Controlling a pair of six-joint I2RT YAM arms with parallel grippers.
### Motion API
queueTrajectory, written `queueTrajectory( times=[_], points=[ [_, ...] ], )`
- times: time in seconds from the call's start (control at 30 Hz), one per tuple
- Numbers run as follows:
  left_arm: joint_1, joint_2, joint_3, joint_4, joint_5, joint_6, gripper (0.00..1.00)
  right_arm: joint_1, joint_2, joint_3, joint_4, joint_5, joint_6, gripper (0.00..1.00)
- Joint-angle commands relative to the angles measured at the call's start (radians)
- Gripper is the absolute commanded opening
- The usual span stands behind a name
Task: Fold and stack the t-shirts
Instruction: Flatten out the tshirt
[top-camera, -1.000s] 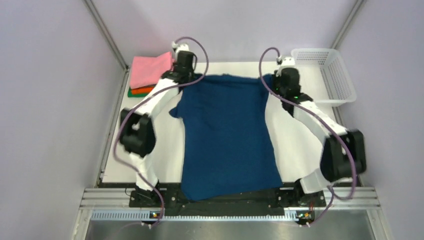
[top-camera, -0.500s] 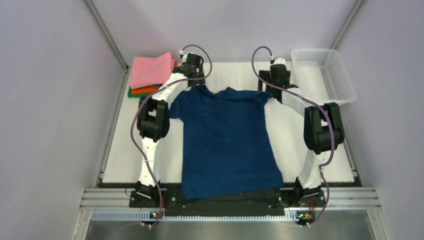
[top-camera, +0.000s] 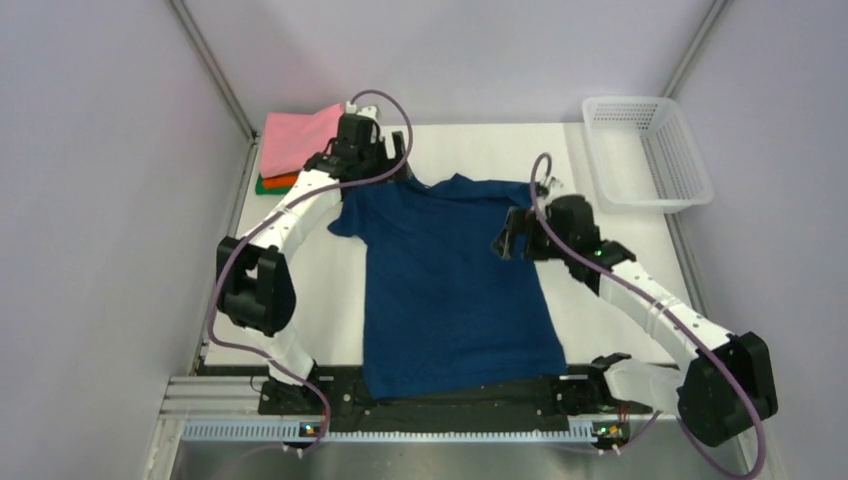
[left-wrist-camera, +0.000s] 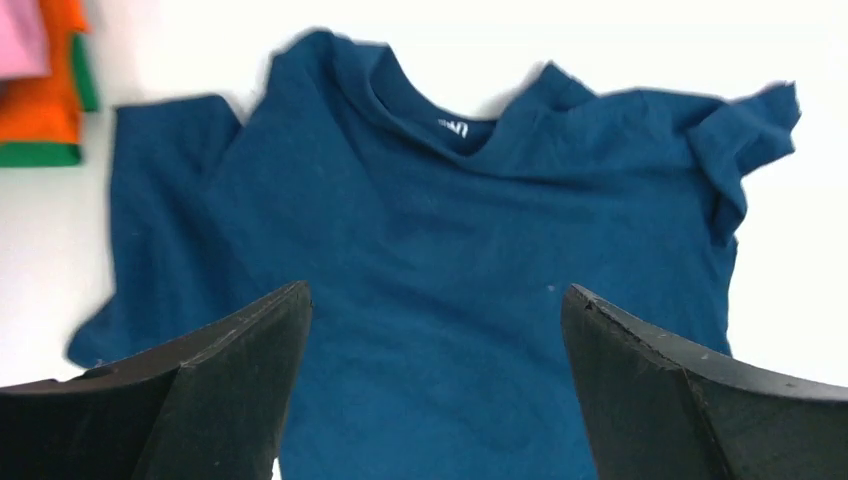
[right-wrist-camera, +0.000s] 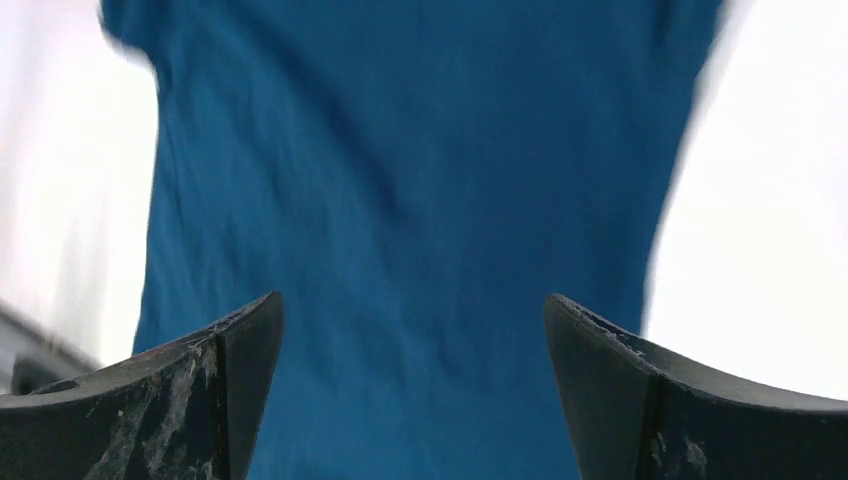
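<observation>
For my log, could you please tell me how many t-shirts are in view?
4: a navy t-shirt spread out mid-table, and folded pink, orange and green ones stacked at the far left corner; more could hide beneath.

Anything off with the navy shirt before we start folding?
Yes. On the shirt, the right-side sleeve is bunched and folded over, not flat, and the hem overhangs the near edge of the table.
</observation>
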Motion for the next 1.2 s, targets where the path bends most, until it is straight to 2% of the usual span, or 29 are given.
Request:
queueTrajectory(
  times=[0.0, 0.17, 0.23, 0.33, 0.4, 0.53, 0.6, 0.7, 0.83, 0.97, 1.07, 1.17],
  points=[
    [0.0, 0.094, -0.032, 0.012, 0.119, 0.016, 0.99, 0.097, -0.045, -0.15, -0.103, -0.143, 0.149, 0.99],
    [0.006, 0.228, 0.01, -0.01, 0.122, -0.035, 0.99, 0.117, 0.048, -0.275, 0.092, -0.159, 0.242, 0.99],
    [0.008, 0.264, 0.011, -0.004, 0.122, -0.059, 0.99, 0.117, 0.118, -0.261, 0.144, -0.106, 0.265, 0.99],
    [0.01, 0.29, 0.004, -0.041, 0.053, -0.093, 0.99, 0.099, 0.251, -0.185, 0.111, 0.055, 0.257, 0.99],
    [0.01, 0.278, -0.044, -0.035, 0.03, -0.126, 0.99, 0.061, 0.355, -0.117, 0.099, 0.08, 0.229, 0.99],
    [0.001, 0.19, -0.227, 0.039, 0.118, -0.261, 0.97, -0.023, 0.537, 0.067, 0.059, 0.065, 0.175, 0.99],
    [-0.026, 0.111, -0.382, 0.148, 0.179, -0.341, 0.97, -0.052, 0.63, 0.176, 0.047, 0.075, 0.13, 0.99],
    [-0.094, 0.037, -0.492, 0.224, 0.24, -0.431, 0.98, -0.101, 0.808, 0.445, -0.009, 0.081, 0.067, 0.99],
    [-0.18, 0.044, -0.497, 0.222, 0.298, -0.464, 0.98, -0.124, 1.056, 0.815, -0.055, 0.052, -0.049, 0.99],
    [-0.212, 0.095, -0.426, 0.182, 0.297, -0.449, 0.98, -0.124, 1.233, 1.115, -0.108, 0.029, -0.126, 0.99],
    [-0.212, 0.129, -0.373, 0.201, 0.317, -0.462, 0.99, -0.124, 1.298, 1.222, -0.103, 0.037, -0.157, 0.99],
    [-0.213, 0.152, -0.295, 0.152, 0.297, -0.433, 0.99, -0.124, 1.283, 1.251, -0.109, 0.031, -0.162, 0.99]
  ],
)
